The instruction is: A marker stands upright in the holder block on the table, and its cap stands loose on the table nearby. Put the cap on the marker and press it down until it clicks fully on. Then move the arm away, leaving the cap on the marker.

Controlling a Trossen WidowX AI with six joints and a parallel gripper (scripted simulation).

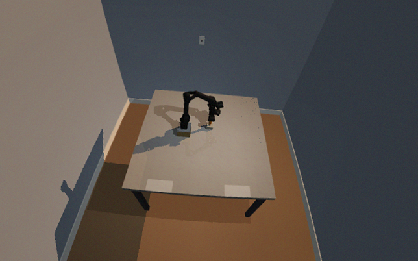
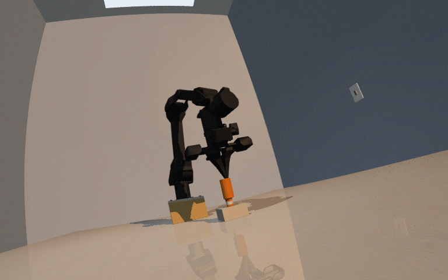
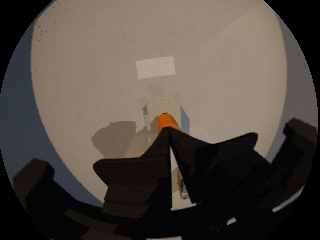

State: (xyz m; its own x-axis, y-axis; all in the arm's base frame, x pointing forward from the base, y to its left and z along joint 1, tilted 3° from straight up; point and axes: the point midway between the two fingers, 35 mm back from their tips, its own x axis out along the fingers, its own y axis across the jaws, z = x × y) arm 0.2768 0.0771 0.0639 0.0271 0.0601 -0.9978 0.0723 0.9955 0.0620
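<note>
The beige holder block (image 1: 209, 128) (image 2: 235, 213) (image 3: 164, 107) stands on the table (image 1: 190, 163). The marker (image 2: 229, 203) stands upright in it; a short stretch of it, white and orange, shows above the block. The orange cap (image 2: 226, 188) (image 3: 166, 121) sits upright over the marker's upper end. My gripper (image 2: 226, 177) (image 3: 167, 130) is shut with its fingertips together and nothing between them. The fingertips are at the cap's top and look to touch it. Whether the cap is fully seated cannot be told.
The arm's base (image 1: 183, 131) (image 2: 188, 210) stands close beside the holder block. Two pale rectangles (image 1: 159, 184) (image 1: 237, 191) show at the table's near edge. A wall plate (image 1: 202, 40) (image 2: 356, 93) is on the blue wall.
</note>
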